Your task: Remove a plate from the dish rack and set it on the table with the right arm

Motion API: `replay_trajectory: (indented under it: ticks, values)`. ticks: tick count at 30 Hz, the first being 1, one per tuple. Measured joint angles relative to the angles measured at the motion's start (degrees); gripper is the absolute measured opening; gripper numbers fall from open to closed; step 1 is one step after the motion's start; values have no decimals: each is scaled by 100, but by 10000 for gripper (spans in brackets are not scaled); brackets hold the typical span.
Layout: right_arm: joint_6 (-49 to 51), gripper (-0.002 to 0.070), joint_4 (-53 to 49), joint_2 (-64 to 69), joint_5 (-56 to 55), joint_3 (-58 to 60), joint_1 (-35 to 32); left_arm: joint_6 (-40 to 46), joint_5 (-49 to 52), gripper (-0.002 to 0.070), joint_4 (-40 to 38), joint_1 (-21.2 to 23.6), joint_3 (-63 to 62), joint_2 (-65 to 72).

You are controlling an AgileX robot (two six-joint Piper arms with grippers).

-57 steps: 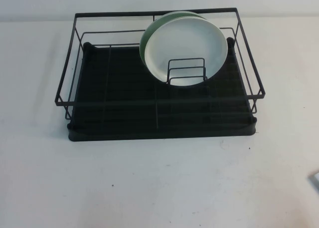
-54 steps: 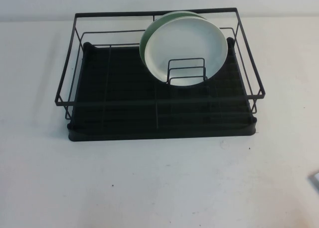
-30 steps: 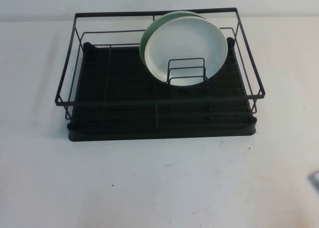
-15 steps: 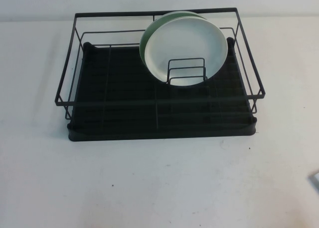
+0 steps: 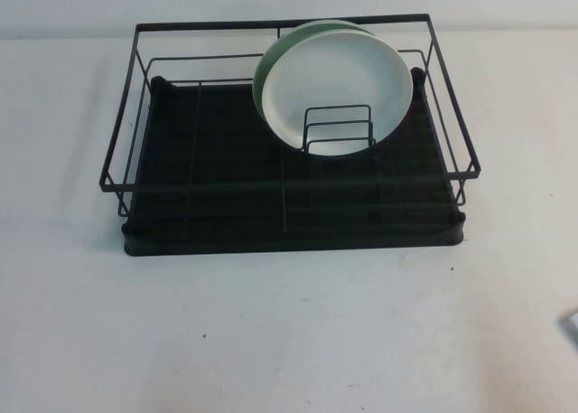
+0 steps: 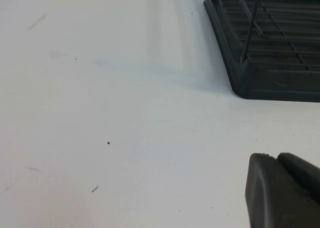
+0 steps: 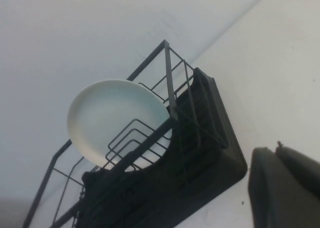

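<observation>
The white plate (image 5: 336, 88) stands on edge in the small wire holder (image 5: 338, 129) at the back right of the black dish rack (image 5: 289, 219). A greener plate (image 5: 264, 74) stands right behind it. The right wrist view shows the white plate (image 7: 112, 113) and the rack (image 7: 200, 153) from the rack's near right corner. My right gripper (image 7: 276, 149) is shut and empty, raised over the white table (image 5: 289, 341) and apart from the rack. My left gripper (image 6: 275, 157) is shut and empty, over the table beside the rack's near left corner (image 6: 250, 83). Neither gripper shows in the high view.
The rack's tall wire frame (image 5: 280, 23) surrounds the plates. A wall runs behind the rack. A small grey sliver (image 5: 572, 327) sits at the right edge of the high view. Tiny dark specks (image 5: 203, 336) dot the table in front of the rack.
</observation>
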Motion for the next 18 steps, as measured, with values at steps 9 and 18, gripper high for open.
replay_trajectory:
  ticks: [9, 18]
  values:
    - [-162, -18, 345, 0, 133, 0, 0, 0, 0, -4, 0, 0, 0, 0]
    - [-1066, -18, -371, 1780, 721, -1319, 0, 0, 0, -4, 0, 0, 0, 0]
